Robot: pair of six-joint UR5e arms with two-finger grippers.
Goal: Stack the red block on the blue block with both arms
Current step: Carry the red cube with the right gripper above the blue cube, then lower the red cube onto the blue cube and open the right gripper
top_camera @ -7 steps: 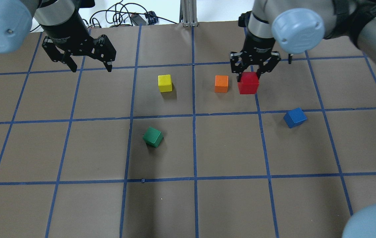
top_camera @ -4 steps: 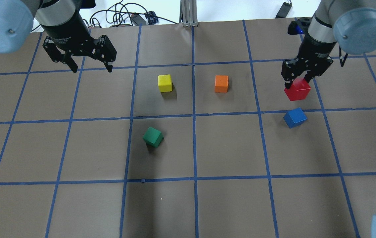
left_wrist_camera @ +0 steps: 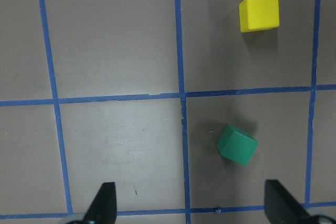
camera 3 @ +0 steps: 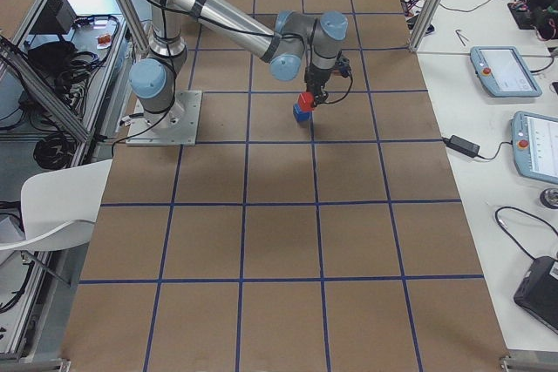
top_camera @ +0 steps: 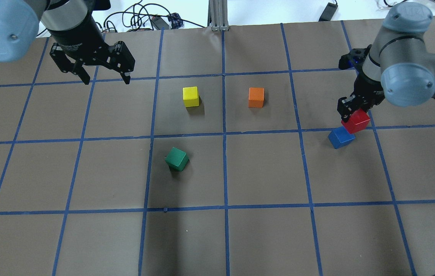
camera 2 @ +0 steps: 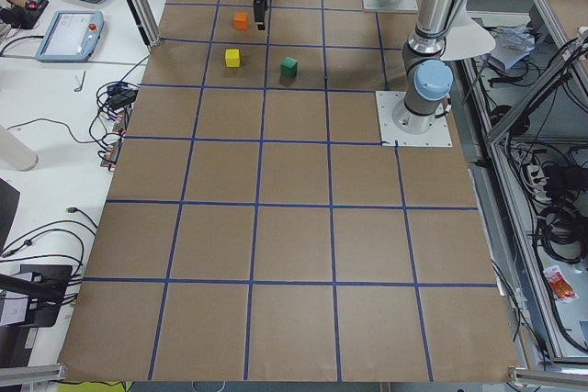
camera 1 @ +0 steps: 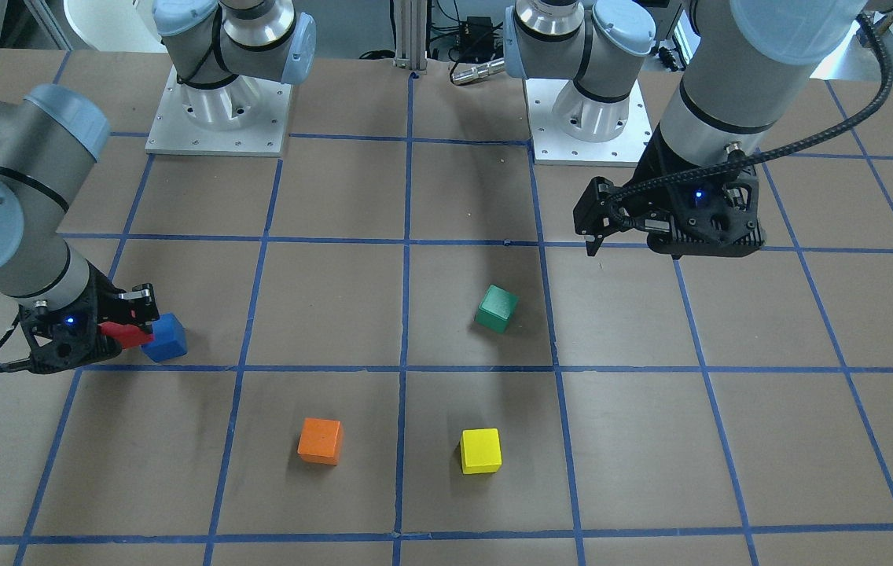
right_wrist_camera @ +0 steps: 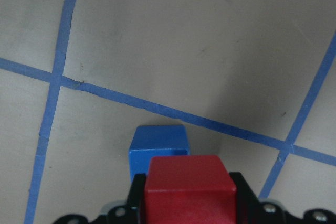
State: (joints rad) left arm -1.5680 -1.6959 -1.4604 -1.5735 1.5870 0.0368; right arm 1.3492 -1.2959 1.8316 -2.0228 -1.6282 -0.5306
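My right gripper [top_camera: 351, 111] is shut on the red block [top_camera: 356, 121] and holds it in the air, just above and beside the blue block [top_camera: 340, 138], which rests on the table. In the right wrist view the red block [right_wrist_camera: 189, 190] sits between the jaws, with the blue block [right_wrist_camera: 158, 145] partly hidden behind it. In the front view the red block [camera 1: 126, 334] overlaps the blue block [camera 1: 166, 338] by my right gripper [camera 1: 128, 318]. My left gripper [top_camera: 104, 74] is open and empty, high over the far left of the table; it also shows in the front view [camera 1: 596, 228].
A yellow block [top_camera: 190, 96] and an orange block [top_camera: 256, 97] stand in the far middle squares. A green block [top_camera: 177, 159], turned at an angle, lies nearer the centre. Blue tape lines grid the brown table [top_camera: 263, 237]. Cables lie beyond the far edge.
My right gripper has carried the red block to the right and nearer, from beside the orange block to just over the blue block. The left arm has not moved.
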